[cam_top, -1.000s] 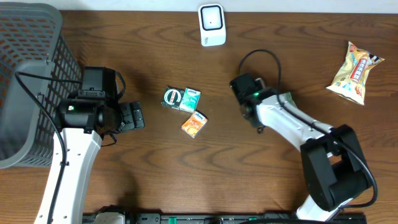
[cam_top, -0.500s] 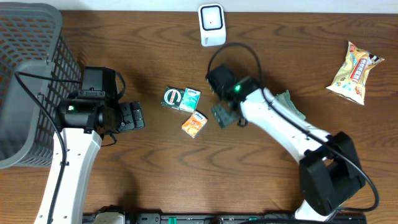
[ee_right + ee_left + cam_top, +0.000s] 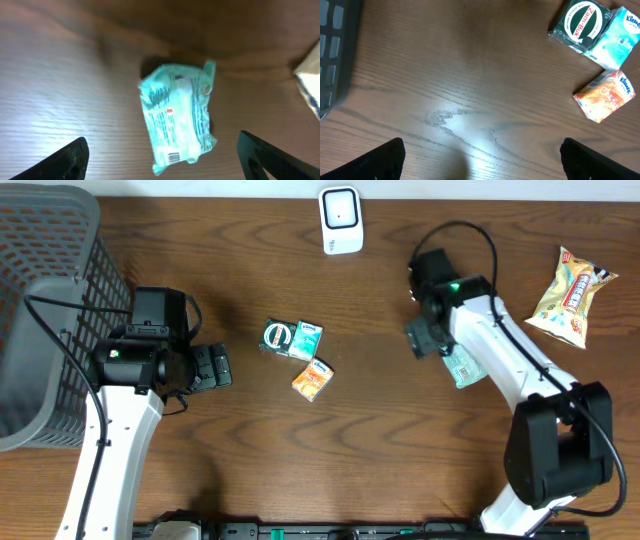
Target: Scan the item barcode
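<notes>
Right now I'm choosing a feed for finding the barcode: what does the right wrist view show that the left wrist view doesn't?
Only the right wrist view: the crumpled pale green plastic packet, lying flat, a small barcode near its lower end. Only the left wrist view: the dark green Zam-Buk box, the light blue Kleenex pack touching it, the orange Kleenex pack nearby, the grey mesh basket at the edge. Both: the brown wooden table, and an open, empty gripper, the right gripper and the left gripper respectively.
</notes>
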`<state>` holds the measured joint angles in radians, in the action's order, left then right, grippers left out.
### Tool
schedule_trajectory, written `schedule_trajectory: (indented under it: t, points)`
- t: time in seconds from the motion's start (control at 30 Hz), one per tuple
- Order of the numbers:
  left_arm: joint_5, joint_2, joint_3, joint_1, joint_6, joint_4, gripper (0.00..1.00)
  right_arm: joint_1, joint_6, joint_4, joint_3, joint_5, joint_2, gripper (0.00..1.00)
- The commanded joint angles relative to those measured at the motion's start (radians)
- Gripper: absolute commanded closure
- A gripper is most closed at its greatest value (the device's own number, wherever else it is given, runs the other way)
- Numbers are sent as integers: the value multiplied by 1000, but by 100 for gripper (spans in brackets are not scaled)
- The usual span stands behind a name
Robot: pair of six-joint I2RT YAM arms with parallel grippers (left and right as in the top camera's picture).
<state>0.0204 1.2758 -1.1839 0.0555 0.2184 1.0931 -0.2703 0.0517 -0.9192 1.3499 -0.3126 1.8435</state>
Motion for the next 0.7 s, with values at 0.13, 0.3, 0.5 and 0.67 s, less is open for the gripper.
schedule_trajectory:
  t: [0.13, 0.3, 0.5, 0.67]
  points:
    - [-5, 3, 5, 3, 12, 2, 2, 48, 110, 109, -125, 12, 16, 15]
    - [-5, 3, 5, 3, 12, 2, 2, 69, 74, 198, -212, 29, 16, 49]
    - [-5, 3, 5, 3, 12, 2, 2, 73, 46, 202, -211, 361, 15, 71]
    - [-5, 3, 5, 3, 12, 2, 2, 43, -63, 263, -180, 689, 15, 75]
